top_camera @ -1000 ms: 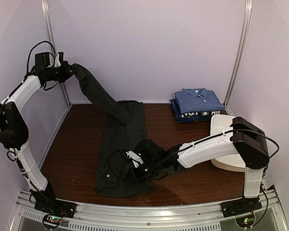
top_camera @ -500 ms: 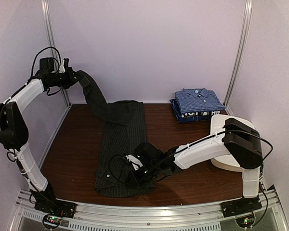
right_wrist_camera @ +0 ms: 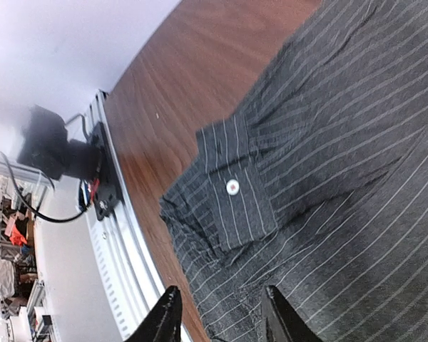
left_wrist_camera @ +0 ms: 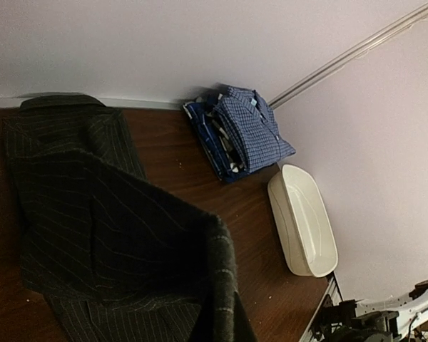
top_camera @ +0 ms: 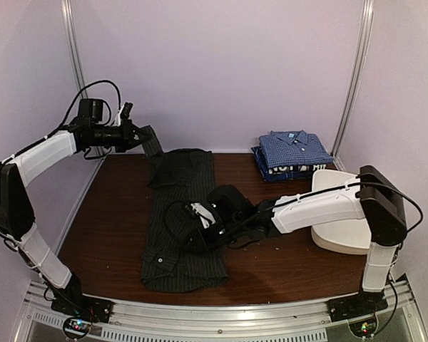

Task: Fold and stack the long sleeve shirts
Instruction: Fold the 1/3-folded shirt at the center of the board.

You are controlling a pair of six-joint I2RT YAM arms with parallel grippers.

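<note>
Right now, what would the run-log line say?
left jaws: shut on sleeve of dark charcoal pinstriped cloth shirt | right jaws: open above same shirt | folded blue checked shirt: atop navy lettered shirt

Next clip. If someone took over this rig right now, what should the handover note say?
Left end effector: shut on a sleeve of the charcoal pinstripe shirt, holding it up off the table at the far left.
Right end effector: open, low over the near part of that shirt, by a buttoned cuff.
Done: blue checked shirt is folded and lies on the folded navy shirt at the far right.
Left: the pinstripe shirt lies spread lengthwise, only one sleeve folded in. Fold in its other sleeve, fold the body, and put it on the stack.
</note>
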